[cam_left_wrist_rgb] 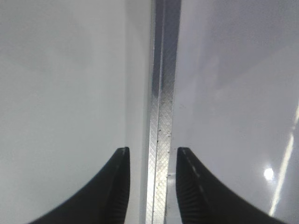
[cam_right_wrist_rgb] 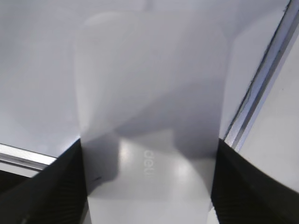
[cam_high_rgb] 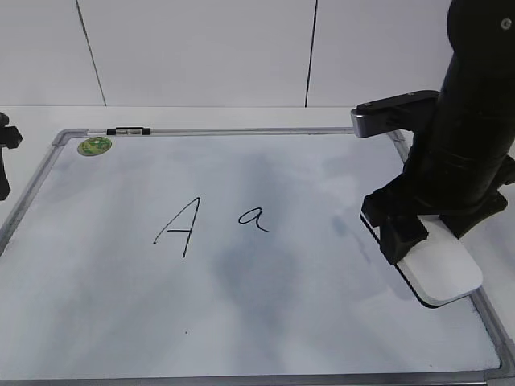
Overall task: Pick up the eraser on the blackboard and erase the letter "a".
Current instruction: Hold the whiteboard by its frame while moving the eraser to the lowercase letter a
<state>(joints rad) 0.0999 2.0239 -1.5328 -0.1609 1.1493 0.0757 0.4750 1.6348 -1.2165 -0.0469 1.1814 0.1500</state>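
Note:
The blackboard (cam_high_rgb: 105, 305) lies flat, a white board with a grey frame. The small letter "a" (cam_high_rgb: 253, 218) is written near its middle, right of a larger capital "A" (cam_high_rgb: 181, 227). The white eraser (cam_high_rgb: 444, 272) is at the board's right edge, its black underside showing along its rim. My right gripper (cam_high_rgb: 430, 235) is over it, with a finger pressed on each long side. In the right wrist view the eraser (cam_right_wrist_rgb: 149, 93) fills the space between the jaws (cam_right_wrist_rgb: 148, 186). My left gripper (cam_left_wrist_rgb: 150, 158) is open and empty, straddling the board's left frame (cam_left_wrist_rgb: 159, 93).
A round green sticker (cam_high_rgb: 95, 145) sits at the board's far left corner, and a small black clip (cam_high_rgb: 129, 130) on the far frame. The right frame rail (cam_right_wrist_rgb: 261, 88) runs close beside the eraser. A white wall stands behind the table.

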